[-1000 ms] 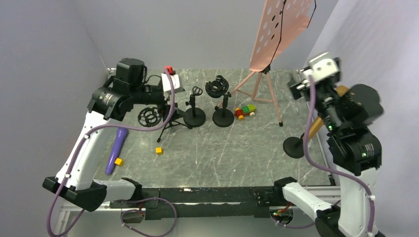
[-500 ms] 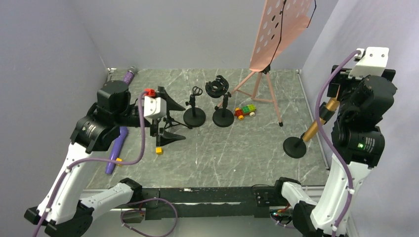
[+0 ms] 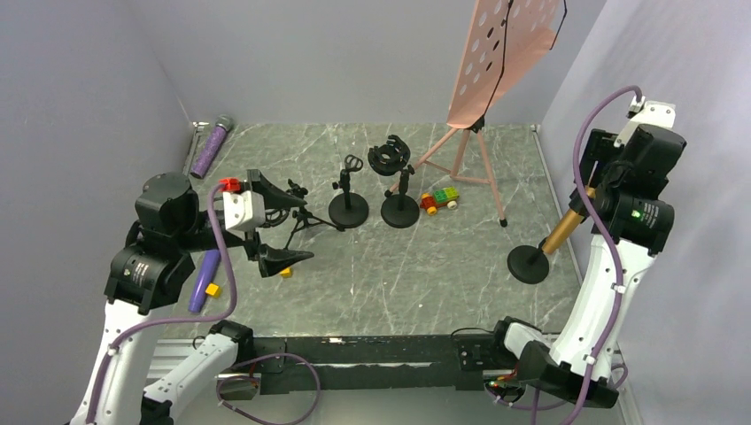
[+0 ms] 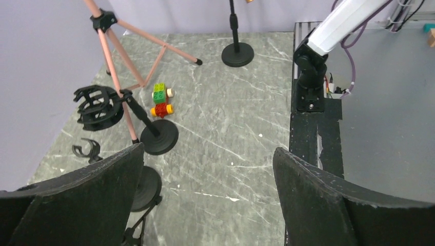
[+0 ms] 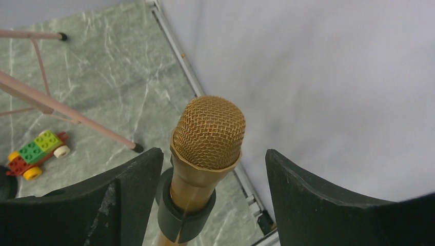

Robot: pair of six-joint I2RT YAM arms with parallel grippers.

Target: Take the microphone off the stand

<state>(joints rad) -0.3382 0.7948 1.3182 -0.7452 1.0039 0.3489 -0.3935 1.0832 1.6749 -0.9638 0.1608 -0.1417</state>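
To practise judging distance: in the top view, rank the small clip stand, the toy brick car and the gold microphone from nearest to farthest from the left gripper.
1. Small clip stand, just right of the left gripper.
2. Toy brick car, mid-table, farther right.
3. Gold microphone, far right, on its stand.

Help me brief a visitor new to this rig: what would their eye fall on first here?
The gold microphone, seated in its black stand at the right edge, with the right pincer open on either side of its mesh head without touching. Next, the tall pink music stand at the back, and a purple microphone lying at the left.
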